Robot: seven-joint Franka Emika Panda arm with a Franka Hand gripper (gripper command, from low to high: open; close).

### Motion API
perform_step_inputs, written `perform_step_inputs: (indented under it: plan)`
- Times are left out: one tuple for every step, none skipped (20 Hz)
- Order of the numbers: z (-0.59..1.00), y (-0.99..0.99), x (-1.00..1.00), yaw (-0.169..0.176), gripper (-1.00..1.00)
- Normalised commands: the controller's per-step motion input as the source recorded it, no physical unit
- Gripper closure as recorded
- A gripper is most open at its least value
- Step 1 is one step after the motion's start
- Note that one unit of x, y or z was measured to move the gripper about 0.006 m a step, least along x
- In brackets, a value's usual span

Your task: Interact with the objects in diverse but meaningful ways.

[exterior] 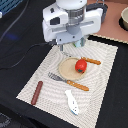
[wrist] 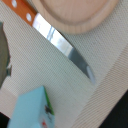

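Note:
A red tomato-like ball [exterior: 80, 65] rests on the round tan plate [exterior: 66, 70]. On the mat's near side lie a dark brown sausage stick [exterior: 36, 92] and a white-and-blue fish piece [exterior: 71, 101]. The wrist view shows a light blue carton block [wrist: 32, 110] at its lower left. My gripper [exterior: 67, 49] hangs low over the mat's far edge, behind the plate. Its fingers stand open. The arm partly hides the carton in the exterior view.
A wooden-handled fork [exterior: 67, 80] lies across the plate's near rim, and the knife's handle [exterior: 93, 61] sticks out toward the exterior view's right. The striped placemat [exterior: 100, 85] sits on a black table. A bowl [exterior: 124, 19] stands at the far right.

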Motion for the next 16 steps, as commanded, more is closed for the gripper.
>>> perform_step_inputs:
  plan:
    - [0.0,-0.05,0.51,-0.119,-1.0]
    - [0.0,-0.05,0.46,-0.102,-1.0]
    - [0.0,-0.08,0.41,-0.086,-1.0]
    - [-0.02,-0.1,0.38,-0.081,-1.0]
    - [-0.03,-0.08,0.33,-0.08,-1.0]
    - [-0.05,-0.08,0.27,-0.079,-1.0]
    - [-0.06,-0.07,0.25,-0.077,-1.0]
    - [-0.09,-0.1,0.21,-0.074,-1.0]
    - [-0.1,-0.11,0.2,-0.074,-1.0]
    - [-0.12,-0.12,0.21,-0.079,-1.0]
    - [-0.13,-0.12,0.27,-0.104,-1.0]
    - [-0.16,-0.15,0.22,-0.115,-1.0]
    - [-0.19,-0.19,0.14,-0.11,-1.0]
    - [-0.2,-0.19,0.13,-0.104,-1.0]
    - [-0.21,-0.19,0.13,-0.092,-1.0]
    - [-0.21,-0.21,0.11,-0.087,-1.0]
